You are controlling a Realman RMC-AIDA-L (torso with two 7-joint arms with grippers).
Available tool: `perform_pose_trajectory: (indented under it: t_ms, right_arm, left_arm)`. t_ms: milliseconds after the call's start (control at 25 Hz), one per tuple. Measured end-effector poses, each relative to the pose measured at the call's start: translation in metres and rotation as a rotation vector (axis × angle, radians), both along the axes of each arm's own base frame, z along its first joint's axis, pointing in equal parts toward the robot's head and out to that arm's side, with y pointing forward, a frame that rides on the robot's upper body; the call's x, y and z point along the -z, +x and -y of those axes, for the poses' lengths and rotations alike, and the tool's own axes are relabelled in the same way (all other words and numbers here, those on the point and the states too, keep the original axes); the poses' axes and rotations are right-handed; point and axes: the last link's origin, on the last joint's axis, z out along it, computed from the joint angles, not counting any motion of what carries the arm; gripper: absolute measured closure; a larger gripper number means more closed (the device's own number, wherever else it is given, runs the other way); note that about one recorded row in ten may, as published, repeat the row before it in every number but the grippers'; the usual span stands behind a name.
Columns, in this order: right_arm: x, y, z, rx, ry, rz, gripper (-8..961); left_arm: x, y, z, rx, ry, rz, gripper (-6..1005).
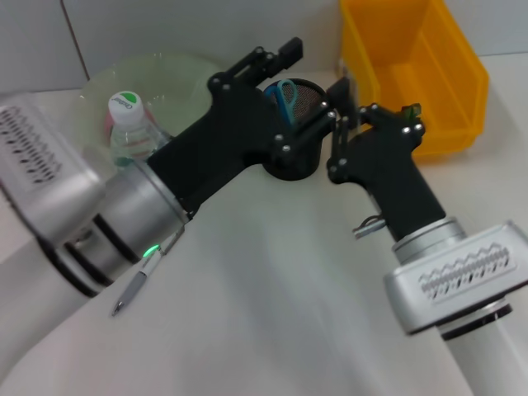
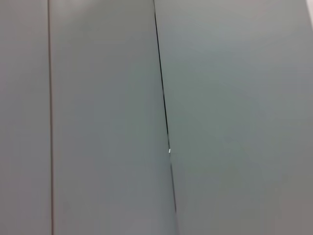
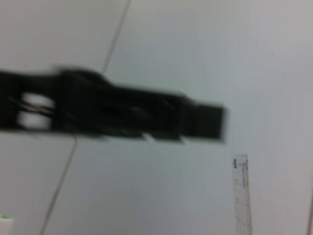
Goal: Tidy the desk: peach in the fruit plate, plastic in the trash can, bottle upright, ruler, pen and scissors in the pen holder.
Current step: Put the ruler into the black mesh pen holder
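White counter (image 1: 272,272): scissors (image 1: 286,96) sat in holder (image 1: 294,157); bottle (image 1: 132,128) upright; pen (image 1: 142,279) remained near-left; left pincer (image 1: 276,54) wide; right pincer (image 1: 342,103) closed.

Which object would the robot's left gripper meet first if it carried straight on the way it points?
Probably nothing nearby: the left gripper sits above the black mesh pen holder, pointing past it toward the pale wall. Depth is uncertain.
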Motion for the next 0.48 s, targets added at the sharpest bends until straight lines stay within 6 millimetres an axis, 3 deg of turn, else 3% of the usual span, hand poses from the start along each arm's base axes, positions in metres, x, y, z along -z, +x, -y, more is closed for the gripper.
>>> perform_pose_trajectory:
  t_ms: [280, 480]
  right_arm:
    - [-0.016, 0.005, -0.037, 0.045, -0.042, -0.085, 923]
    - [-0.015, -0.011, -0.065, 0.009, -0.113, -0.092, 914]
  left_arm:
    - [-0.015, -0.011, 0.017, 0.048, 0.015, 0.063, 342]
    - [-0.016, -0.041, 0.044, 0.110, -0.058, -0.023, 322]
